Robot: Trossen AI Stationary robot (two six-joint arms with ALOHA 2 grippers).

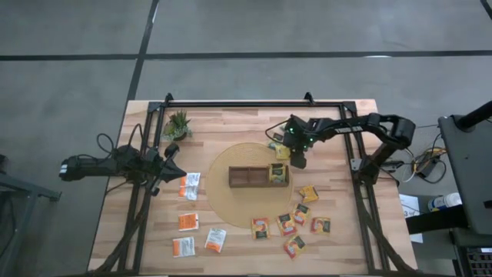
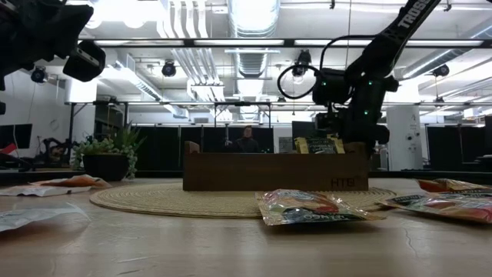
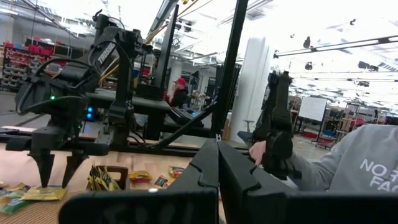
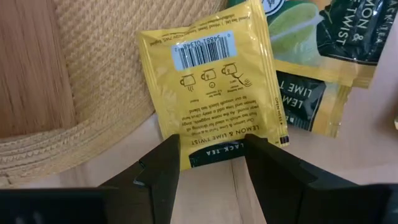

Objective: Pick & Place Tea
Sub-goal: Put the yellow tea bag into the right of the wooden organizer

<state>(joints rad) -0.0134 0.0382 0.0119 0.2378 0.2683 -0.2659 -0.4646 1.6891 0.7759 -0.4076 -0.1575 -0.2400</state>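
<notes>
- Right now your right gripper (image 4: 211, 163) sits low over a yellow lemon sachet (image 4: 211, 87), fingers parted either side of its lower edge, not yet closed on it.
- That sachet lies half on the woven mat (image 4: 93, 74), half on bare wood, just beside the tray (image 1: 257, 176) on its far-right side; the high view shows the gripper (image 1: 298, 160) above that spot.
- Risk: the sachet is flat, so the tips may slide over it and close on nothing.
- Risk: green lime sachets (image 4: 323, 68) touch and partly underlie it; you could pinch two at once or drag one along.
- Risk: the mat's raised edge under one side may tilt the packet, so a grip on the corner alone could let it swing or drop before the tray.
- Tray already holds a few sachets (image 1: 277, 173) in its right-end compartment; more orange-brown ones (image 1: 290, 225) lie near the table's front right, white-and-orange ones (image 1: 190, 185) front left.
- Left gripper (image 1: 171, 160) waits at the left side near the potted plant (image 1: 177, 123); its fingers look closed together, holding nothing.
- Surface: pale wooden table (image 1: 231, 254), round mat centred, black frame round it.
- Room: open workshop, ceiling lights and ducts, a person (image 3: 354, 168) in a grey sleeve close by in the left wrist view, another person (image 2: 247, 139) seated far behind.
</notes>
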